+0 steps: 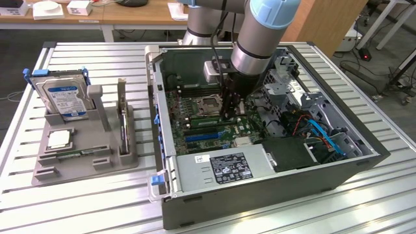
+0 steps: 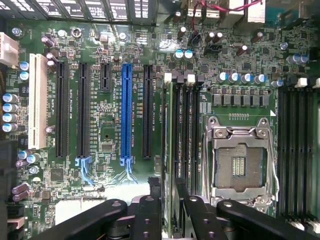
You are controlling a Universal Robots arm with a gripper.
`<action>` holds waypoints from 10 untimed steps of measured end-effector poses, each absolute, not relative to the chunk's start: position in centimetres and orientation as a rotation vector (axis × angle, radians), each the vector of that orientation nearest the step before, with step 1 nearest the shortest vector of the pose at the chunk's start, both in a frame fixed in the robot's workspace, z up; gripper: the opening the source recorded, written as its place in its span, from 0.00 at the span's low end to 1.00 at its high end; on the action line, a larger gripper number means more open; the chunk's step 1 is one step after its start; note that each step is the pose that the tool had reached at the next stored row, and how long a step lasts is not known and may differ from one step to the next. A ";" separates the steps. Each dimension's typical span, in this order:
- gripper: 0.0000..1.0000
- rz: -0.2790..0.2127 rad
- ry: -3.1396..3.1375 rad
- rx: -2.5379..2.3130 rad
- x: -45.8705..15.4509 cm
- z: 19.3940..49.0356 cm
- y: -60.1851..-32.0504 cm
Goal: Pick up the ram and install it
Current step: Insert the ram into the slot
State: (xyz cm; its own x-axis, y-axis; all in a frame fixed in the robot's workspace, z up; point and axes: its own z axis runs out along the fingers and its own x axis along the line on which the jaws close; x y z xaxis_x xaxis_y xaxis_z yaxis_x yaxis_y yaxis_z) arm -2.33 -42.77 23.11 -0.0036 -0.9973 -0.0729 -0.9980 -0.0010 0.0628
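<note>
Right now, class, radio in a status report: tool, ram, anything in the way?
Tool open, straddling the ram. Ram upright in a slot beside the empty processor socket. Nothing blocking it.

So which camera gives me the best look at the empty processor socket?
The wrist view: the processor socket faces the camera, with its metal frame and open contact area plain, beside the memory slots. In the exterior view the socket sits beside the arm inside the computer case.
</note>
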 end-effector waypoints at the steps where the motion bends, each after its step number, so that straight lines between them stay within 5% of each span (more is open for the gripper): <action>1: 0.24 0.151 2.215 -2.212 -2.3 23.3 -42.8; 10: 0.24 0.151 2.215 -2.212 -2.3 24.6 -42.8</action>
State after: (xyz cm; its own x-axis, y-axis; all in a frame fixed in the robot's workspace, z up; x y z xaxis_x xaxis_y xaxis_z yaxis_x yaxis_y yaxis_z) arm -2.33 -42.77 24.62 -0.0035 -0.9973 -0.0729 -0.9980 -0.0011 0.0629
